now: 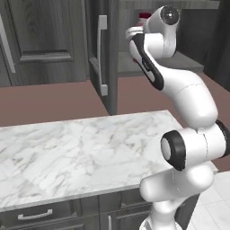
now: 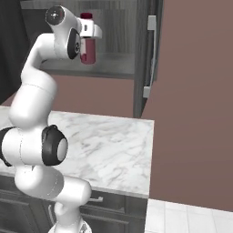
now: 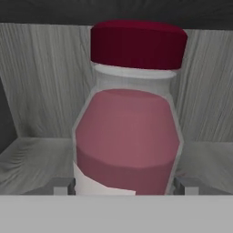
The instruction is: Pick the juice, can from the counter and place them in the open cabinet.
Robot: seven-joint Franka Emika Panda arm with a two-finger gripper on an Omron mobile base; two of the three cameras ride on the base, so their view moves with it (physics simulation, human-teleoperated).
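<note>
Flanking the juice (image 3: 129,136) in hand view, fingers (image 3: 125,186) seemingly gripping; shelf-contact unclear.

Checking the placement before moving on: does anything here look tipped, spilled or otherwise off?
Nothing stands out. The juice stands upright on the open cabinet shelf, cap on, no spill, between the gripper's fingers. The counter looks clean and undamaged.

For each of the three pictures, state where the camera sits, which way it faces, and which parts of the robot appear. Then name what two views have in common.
Left base view: behind the arm's left, facing forward and down over the counter to the cabinet; arm at right.
Right base view: behind its right, same direction; arm at left, juice at the hand.
Hand view: on the hand, facing the juice in the cabinet; fingertips low.
Shared: both base views show counter, cabinet, arm.
</note>
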